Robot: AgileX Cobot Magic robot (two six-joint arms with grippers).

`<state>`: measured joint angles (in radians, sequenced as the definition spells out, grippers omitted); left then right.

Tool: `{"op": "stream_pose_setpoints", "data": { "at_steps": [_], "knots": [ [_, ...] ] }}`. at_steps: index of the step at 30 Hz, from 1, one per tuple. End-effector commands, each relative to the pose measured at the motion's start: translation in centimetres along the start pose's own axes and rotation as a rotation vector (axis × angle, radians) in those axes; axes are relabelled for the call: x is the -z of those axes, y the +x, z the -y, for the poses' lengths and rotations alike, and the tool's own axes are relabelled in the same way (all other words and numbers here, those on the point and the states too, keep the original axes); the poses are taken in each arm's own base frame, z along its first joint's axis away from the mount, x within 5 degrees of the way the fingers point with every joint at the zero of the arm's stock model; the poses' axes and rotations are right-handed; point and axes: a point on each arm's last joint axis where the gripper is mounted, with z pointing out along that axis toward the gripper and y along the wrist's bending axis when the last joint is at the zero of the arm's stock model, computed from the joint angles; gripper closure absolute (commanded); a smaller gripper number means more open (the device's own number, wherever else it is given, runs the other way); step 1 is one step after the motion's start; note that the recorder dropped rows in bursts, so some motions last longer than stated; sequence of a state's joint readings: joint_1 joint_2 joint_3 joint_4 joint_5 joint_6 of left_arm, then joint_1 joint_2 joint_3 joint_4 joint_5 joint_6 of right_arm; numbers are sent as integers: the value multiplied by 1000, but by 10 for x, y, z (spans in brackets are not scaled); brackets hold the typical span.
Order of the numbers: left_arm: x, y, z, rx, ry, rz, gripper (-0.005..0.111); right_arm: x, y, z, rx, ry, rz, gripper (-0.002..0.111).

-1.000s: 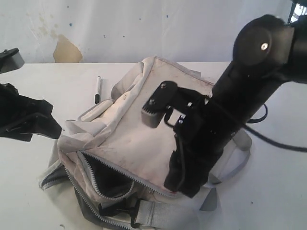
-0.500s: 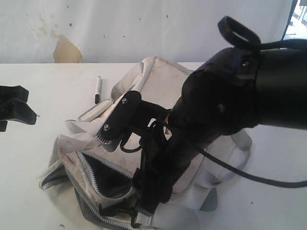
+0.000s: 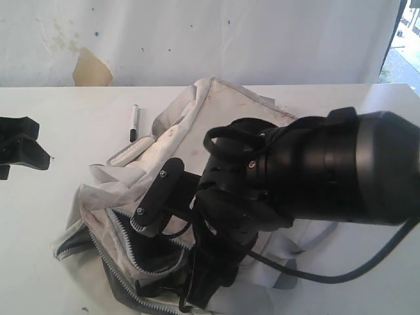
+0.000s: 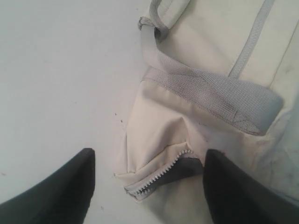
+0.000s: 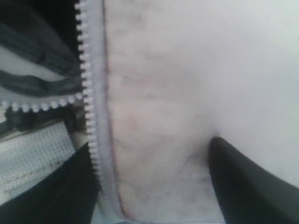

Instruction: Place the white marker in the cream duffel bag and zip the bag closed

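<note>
The white marker (image 3: 134,123), black cap toward the bag, lies on the table beside the far left side of the cream duffel bag (image 3: 190,131). The bag's near end is unzipped, showing black lining (image 3: 147,252). My right arm (image 3: 157,197) hangs low over the bag and hides much of it. One of its fingers reaches toward the opening. In the right wrist view my right gripper (image 5: 149,186) is open, astride cream fabric (image 5: 187,70) beside the zipper teeth (image 5: 86,93). My left gripper (image 4: 147,186) is open over the table near a bag corner (image 4: 154,140), holding nothing.
The white table (image 3: 59,216) has a stained white wall (image 3: 92,65) behind it. Grey straps (image 3: 289,275) and a black buckle trail from the bag's near side. The left gripper (image 3: 20,147) sits at the far left edge of the exterior view.
My right arm has swung down and left across the bag, bringing its gripper to the open zipper end. The left gripper drew back to the left edge, then stayed still.
</note>
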<state>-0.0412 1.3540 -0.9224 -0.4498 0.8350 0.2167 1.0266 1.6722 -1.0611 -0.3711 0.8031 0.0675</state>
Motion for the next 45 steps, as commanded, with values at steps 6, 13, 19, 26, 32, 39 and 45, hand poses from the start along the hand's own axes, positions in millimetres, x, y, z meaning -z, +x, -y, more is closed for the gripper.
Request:
{"op": "stream_pose_setpoints", "data": {
  "at_steps": [6,13,19,26,32,39,45],
  "knots": [
    [-2,4,-4,-4,-24,10,36,9,7,8,-4,65,-49,108],
    [-2,2,-8,-7,-69,25,36,48,-24,47,342,472,217,108],
    [-2,5,-11,38,-103,0,38,50,-45,79,492,557,452,108],
    [-2,7,-12,50,-113,-25,40,29,-65,105,586,577,511,108],
    [-2,9,-13,43,-129,-45,40,2,-78,122,760,634,415,108],
    [-2,6,-16,59,-157,-11,40,-11,-98,138,731,657,424,108],
    [-2,3,-17,64,-166,17,40,-16,-113,138,708,640,502,108]
  ]
}}
